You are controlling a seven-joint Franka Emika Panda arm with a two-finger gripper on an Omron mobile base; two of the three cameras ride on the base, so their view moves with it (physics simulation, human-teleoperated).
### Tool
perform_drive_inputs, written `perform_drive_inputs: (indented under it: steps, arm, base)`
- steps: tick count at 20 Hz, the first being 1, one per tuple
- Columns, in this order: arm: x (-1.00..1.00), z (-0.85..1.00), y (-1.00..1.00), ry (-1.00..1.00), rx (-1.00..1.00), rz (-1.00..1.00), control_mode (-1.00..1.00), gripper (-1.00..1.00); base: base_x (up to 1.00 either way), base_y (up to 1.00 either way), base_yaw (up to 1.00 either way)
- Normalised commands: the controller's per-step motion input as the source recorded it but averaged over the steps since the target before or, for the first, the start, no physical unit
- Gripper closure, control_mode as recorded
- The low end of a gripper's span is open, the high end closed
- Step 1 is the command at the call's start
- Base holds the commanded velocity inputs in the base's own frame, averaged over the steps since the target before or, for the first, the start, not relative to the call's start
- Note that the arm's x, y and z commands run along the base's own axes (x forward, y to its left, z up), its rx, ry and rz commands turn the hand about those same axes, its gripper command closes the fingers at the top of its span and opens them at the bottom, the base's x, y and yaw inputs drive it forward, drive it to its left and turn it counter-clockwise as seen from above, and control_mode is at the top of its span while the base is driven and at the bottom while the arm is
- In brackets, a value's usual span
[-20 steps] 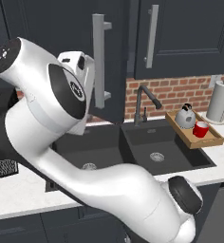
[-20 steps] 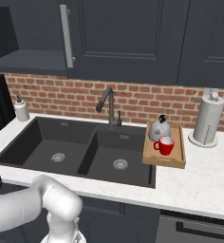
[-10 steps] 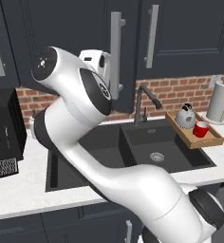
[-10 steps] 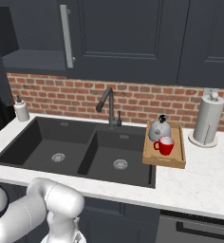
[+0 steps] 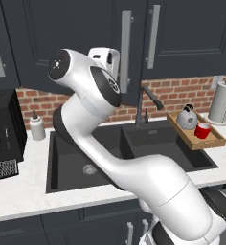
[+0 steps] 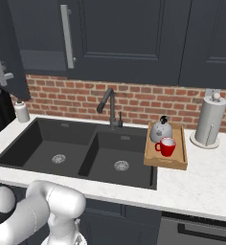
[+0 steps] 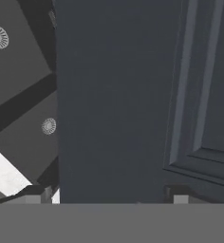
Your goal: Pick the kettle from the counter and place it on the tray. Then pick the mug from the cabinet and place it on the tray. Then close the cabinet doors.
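Hand view puts the cabinet door (image 7: 114, 95) close ahead, pincer (image 7: 107, 194) spread wide, holding nothing. On the tabletop (image 6: 206, 177) right of the sink (image 6: 76, 153), the tray (image 6: 178, 162) carries kettle (image 6: 160, 130) and mug (image 6: 166, 147).

glossy white rounded arm (image 5: 134, 177) with dark charcoal joint caps.
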Motion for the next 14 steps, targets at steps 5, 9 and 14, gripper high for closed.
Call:
perform_drive_inputs:
  steps: [5,9,14]
  arm:
    - [0.70,-0.02,-0.27,0.02,-0.02,-0.01,-1.00,-1.00]
    - [0.72,-0.11,-0.29,0.00,0.00,0.03,-1.00,-1.00]
    - [0.68,-0.18,-0.35,0.00,0.00,0.07,-1.00,-1.00]
  base:
    - [0.00,0.00,0.00]
    - [0.00,0.00,0.00]
    - [0.00,0.00,0.00]
